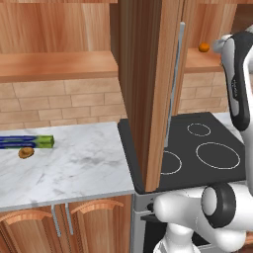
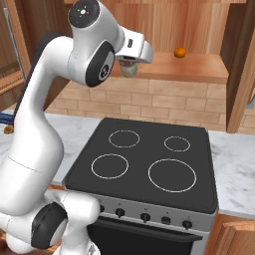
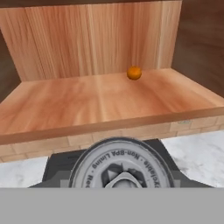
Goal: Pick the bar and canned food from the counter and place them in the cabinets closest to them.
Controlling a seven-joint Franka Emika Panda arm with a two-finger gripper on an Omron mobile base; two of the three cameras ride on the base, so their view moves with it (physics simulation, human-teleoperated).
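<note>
The canned food (image 2: 128, 70) hangs under my hand in front of the open wall cabinets, above the back of the stove. My gripper (image 2: 129, 66) is shut on it. In the hand view its pale metal top (image 3: 121, 168) lies at the bottom, just below and in front of the wooden shelf board (image 3: 100, 100). A second shelf board (image 1: 54, 66) shows in the cabinet over the marble counter (image 1: 74, 163). The bar is on the counter left of the stove.
A round orange fruit (image 3: 134, 72) sits at the back of the shelf (image 2: 199, 67). The black stovetop (image 2: 144, 159) lies below. A tall cabinet door (image 1: 148, 89) stands open left of the stove. A blue-green bar (image 1: 24, 142) and brown pastry (image 1: 25, 152) lie on the counter.
</note>
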